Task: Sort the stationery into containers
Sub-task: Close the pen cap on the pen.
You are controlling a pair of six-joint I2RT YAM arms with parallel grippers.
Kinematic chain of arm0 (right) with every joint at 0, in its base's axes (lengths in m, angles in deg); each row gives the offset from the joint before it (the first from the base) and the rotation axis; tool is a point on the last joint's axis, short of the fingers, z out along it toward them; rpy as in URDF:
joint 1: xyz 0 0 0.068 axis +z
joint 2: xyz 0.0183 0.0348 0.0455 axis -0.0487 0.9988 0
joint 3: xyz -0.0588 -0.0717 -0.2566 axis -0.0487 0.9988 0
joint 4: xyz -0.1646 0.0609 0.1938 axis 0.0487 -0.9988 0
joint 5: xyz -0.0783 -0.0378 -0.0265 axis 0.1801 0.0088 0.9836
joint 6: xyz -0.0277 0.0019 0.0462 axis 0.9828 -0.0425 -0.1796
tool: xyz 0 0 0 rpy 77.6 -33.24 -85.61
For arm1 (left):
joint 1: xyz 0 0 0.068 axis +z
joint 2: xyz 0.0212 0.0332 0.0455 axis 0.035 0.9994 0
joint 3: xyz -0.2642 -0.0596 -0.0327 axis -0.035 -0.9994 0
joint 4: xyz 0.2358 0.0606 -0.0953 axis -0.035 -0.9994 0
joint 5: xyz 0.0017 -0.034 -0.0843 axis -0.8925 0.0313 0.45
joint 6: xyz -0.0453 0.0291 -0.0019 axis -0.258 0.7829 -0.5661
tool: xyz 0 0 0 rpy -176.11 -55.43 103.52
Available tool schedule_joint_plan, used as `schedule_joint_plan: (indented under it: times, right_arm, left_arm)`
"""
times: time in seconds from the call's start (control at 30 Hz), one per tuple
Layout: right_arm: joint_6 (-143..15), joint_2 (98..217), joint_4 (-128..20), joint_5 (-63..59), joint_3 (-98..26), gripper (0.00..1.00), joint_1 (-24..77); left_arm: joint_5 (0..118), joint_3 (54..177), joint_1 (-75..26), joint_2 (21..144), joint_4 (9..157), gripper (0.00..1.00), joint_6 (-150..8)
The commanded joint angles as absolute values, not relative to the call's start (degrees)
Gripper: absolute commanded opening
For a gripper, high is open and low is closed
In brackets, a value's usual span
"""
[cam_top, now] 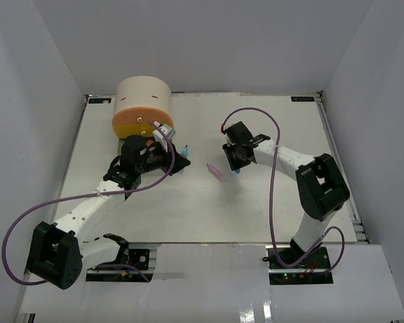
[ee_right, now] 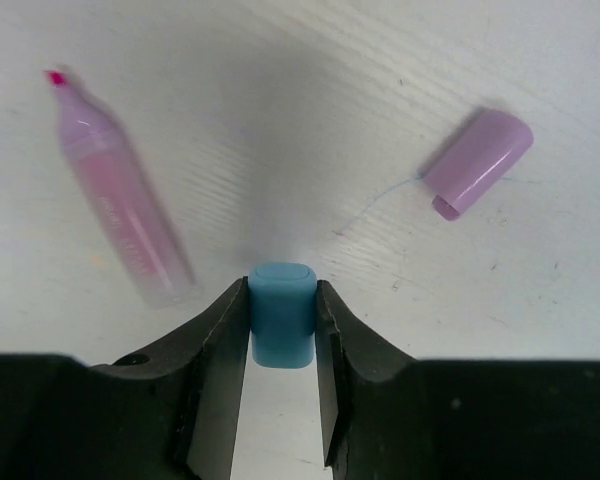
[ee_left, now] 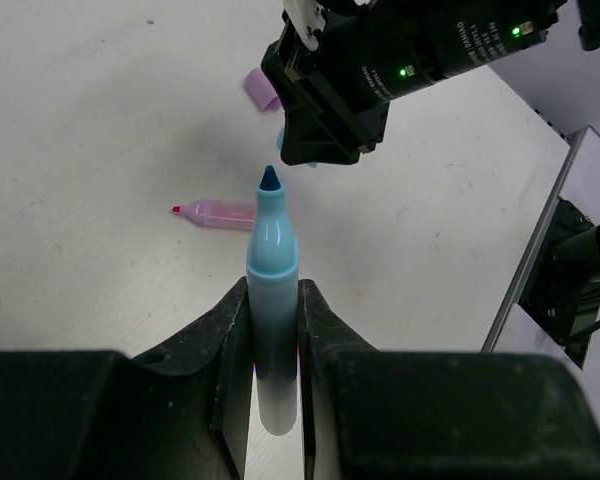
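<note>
My left gripper (ee_left: pixel 273 292) is shut on an uncapped blue marker (ee_left: pixel 271 245) whose tip points toward the right arm. In the top view this marker (cam_top: pixel 185 151) sits just right of the beige cabinet (cam_top: pixel 143 97) and its orange drawer (cam_top: pixel 136 125). My right gripper (ee_right: pixel 282 300) is shut on a small blue cap (ee_right: pixel 282 312), with both pads against its sides, low over the table. An uncapped pink marker (ee_right: pixel 120 215) lies to its left and a purple cap (ee_right: pixel 478 162) to its right. The pink marker (cam_top: pixel 215 171) lies between the two grippers.
The right arm's wrist (ee_left: pixel 380 70) hangs some way off from the blue marker's tip. The table's right edge with a metal rail (cam_top: pixel 342 168) runs along the side, and white walls enclose the table. Purple cables loop off both arms.
</note>
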State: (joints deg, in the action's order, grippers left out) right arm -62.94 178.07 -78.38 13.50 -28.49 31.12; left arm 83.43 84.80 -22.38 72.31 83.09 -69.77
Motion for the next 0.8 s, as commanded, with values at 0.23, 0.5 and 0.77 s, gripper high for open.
schedule_joint_plan:
  times: [0.23, 0.5, 0.77]
  right_arm:
    - [-68.8, 164.0, -72.0, 17.0, -45.4, 0.1, 38.5]
    - [-72.4, 158.5, -59.7, 19.9, -46.3, 0.11, 43.7]
    - [-73.3, 157.2, -48.2, 26.8, -41.8, 0.11, 52.4]
  left_arm:
    - [86.7, 90.3, -22.4, 73.3, 93.6, 0.0, -69.6]
    - [87.5, 86.9, -22.4, 71.9, 101.0, 0.0, -70.5]
    - [85.3, 83.1, -22.9, 69.1, 103.0, 0.0, -70.0]
